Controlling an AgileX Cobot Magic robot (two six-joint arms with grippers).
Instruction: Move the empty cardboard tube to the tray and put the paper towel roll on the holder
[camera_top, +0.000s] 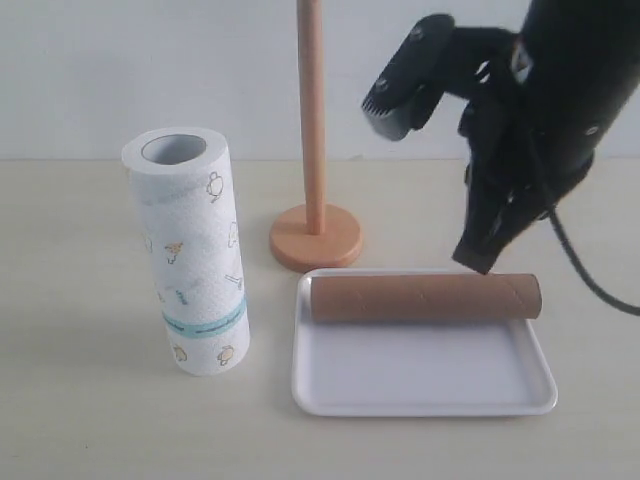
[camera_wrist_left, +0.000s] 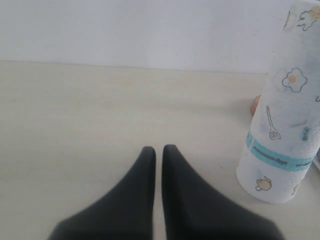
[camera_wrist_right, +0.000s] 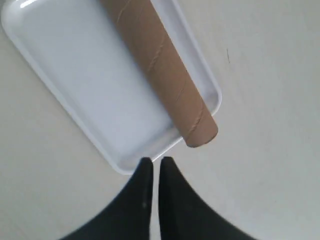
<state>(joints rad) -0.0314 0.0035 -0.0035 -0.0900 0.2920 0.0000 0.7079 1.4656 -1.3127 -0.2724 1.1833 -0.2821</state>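
The brown cardboard tube (camera_top: 425, 297) (camera_wrist_right: 165, 80) lies across the far side of the white tray (camera_top: 420, 385) (camera_wrist_right: 80, 95), one end jutting over the tray's rim. My right gripper (camera_top: 478, 262) (camera_wrist_right: 155, 161) hangs shut and empty well above the tube's far side. The paper towel roll (camera_top: 193, 255) (camera_wrist_left: 285, 120) stands upright on the table at the left. The wooden holder (camera_top: 314, 200) stands bare behind the tray. My left gripper (camera_wrist_left: 158, 149) is shut and empty, well above the table beside the roll; the exterior view does not show it.
The black right arm and its cable (camera_top: 590, 275) fill the upper right above the table. A pale wall (camera_top: 150, 70) runs behind the table. A sliver of the holder's base (camera_wrist_left: 255, 105) peeks out behind the roll.
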